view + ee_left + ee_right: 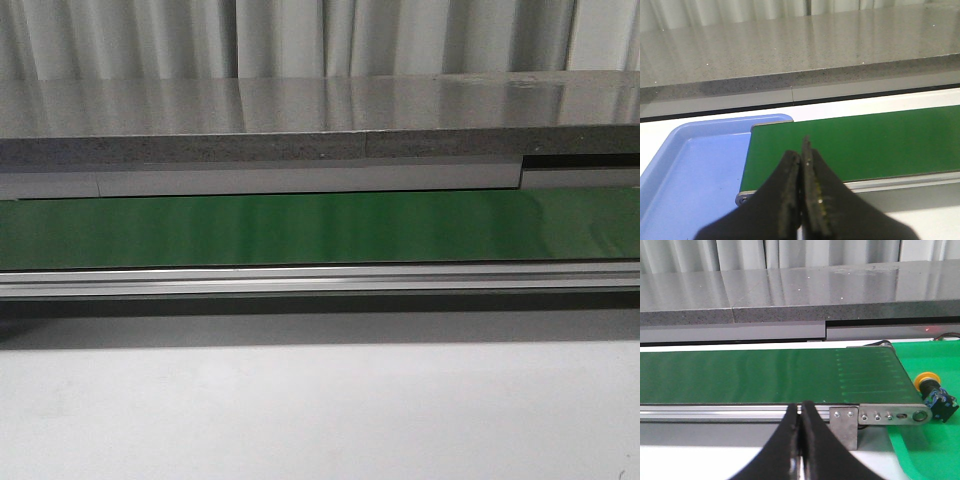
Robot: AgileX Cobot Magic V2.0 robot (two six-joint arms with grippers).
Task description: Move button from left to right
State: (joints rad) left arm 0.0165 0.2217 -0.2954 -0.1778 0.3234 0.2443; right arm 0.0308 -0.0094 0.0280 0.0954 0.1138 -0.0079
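Note:
The button [934,388], with a yellow-orange cap and a black body, lies on its side in the green tray [930,450] just past the right end of the green conveyor belt [765,375], seen only in the right wrist view. My right gripper [801,407] is shut and empty, in front of the belt's rail, well left of the button. My left gripper [801,152] is shut and empty, near the belt's left end [840,145]. The front view shows the belt [320,228] bare, and neither gripper.
A blue tray [695,170] with nothing in it sits at the belt's left end. A grey stone counter [320,120] runs behind the belt. An aluminium rail [320,280] edges the belt's front, with a metal bracket [880,416] at its right end. White tabletop [320,410] lies in front.

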